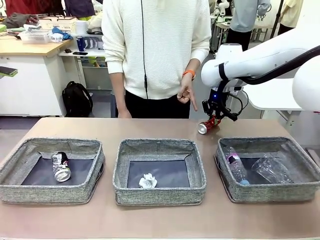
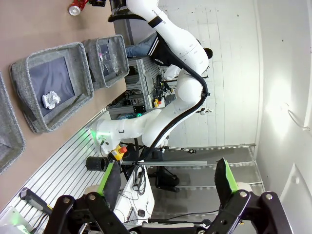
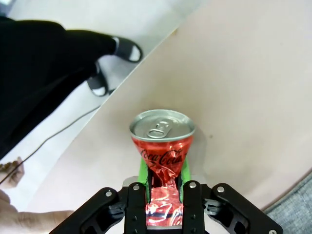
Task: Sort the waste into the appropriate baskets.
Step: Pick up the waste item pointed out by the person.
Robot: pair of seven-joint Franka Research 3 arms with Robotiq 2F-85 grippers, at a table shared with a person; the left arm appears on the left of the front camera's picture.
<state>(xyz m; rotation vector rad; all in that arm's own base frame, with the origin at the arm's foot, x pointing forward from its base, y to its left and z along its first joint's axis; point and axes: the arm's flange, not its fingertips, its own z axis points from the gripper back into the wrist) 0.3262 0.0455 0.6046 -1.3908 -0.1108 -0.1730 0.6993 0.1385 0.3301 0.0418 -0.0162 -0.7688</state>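
Note:
A dented red drink can [image 1: 207,125] [image 3: 162,146] lies tilted at the table's far edge, behind the right basket [image 1: 270,192]. My right gripper [image 1: 213,120] [image 3: 162,171] is shut on its crushed lower half, green pads pressing both sides. The left basket [image 1: 50,195] holds a black-and-silver can [image 1: 61,166]. In the middle basket [image 1: 160,192] lies a white paper ball [image 1: 147,181] [image 2: 50,99]. The right basket holds a clear bottle [image 1: 236,167] and a clear cup [image 1: 272,169]. My left gripper [image 2: 168,178] is open, off the table, with nothing between its fingers.
A person in a white sweater stands at the far side; one hand [image 1: 187,95] hangs just above and left of the red can. In the right wrist view the table edge runs close behind the can, with floor and the person's feet beyond.

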